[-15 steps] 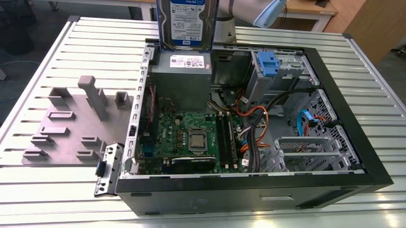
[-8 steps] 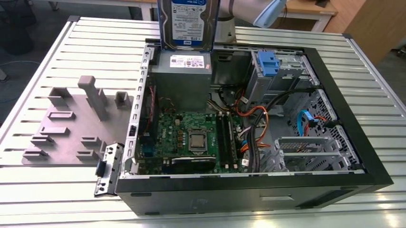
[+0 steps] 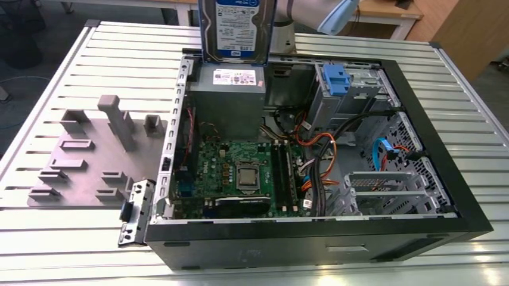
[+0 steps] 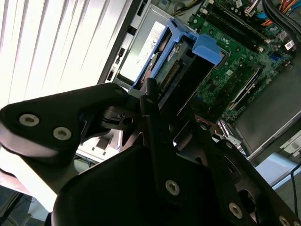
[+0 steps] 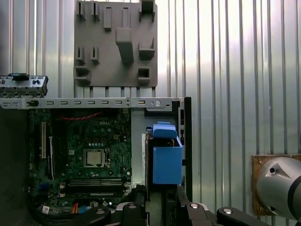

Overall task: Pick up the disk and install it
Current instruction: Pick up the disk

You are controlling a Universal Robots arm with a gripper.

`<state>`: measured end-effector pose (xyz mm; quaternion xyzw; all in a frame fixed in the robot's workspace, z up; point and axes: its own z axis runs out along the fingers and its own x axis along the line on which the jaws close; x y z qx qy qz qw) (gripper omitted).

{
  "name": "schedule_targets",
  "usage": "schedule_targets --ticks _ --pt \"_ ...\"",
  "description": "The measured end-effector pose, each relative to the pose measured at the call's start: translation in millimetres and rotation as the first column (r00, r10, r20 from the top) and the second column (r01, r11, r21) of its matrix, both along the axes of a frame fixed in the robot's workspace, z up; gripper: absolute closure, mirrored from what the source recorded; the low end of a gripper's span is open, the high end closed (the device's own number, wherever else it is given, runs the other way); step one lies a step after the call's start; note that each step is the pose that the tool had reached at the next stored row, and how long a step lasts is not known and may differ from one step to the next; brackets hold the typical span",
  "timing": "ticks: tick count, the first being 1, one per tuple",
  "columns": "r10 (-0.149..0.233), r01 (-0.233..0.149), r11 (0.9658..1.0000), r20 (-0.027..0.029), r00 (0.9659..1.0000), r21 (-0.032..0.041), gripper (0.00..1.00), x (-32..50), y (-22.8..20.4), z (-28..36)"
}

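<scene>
Pickup looks done, install not yet. From the exterior view's left: a grey fixture plate (image 3: 87,161) lies on the surface (image 3: 119,47). The disk (image 3: 236,30) hangs over the open case's (image 3: 318,235) back edge — clamped in the end effector (image 4: 173,108) — long axis vertical, label toward the camera, blue handle end up. Rightward stands the drive cage (image 3: 362,89); seating there, I judge, calls for squaring the rails to its bay.

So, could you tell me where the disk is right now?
The disk stands upright at the exterior view's top centre, above the grey power supply box; the second wrist view shows the gripper clamping it.
</scene>
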<state>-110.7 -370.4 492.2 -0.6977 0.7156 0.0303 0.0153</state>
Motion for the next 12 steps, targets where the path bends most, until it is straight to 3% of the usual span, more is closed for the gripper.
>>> schedule_targets --ticks 12 --pt "0.000 0.000 1.0000 0.0000 1.0000 0.0000 0.65 28.0 -0.1 -1.1"
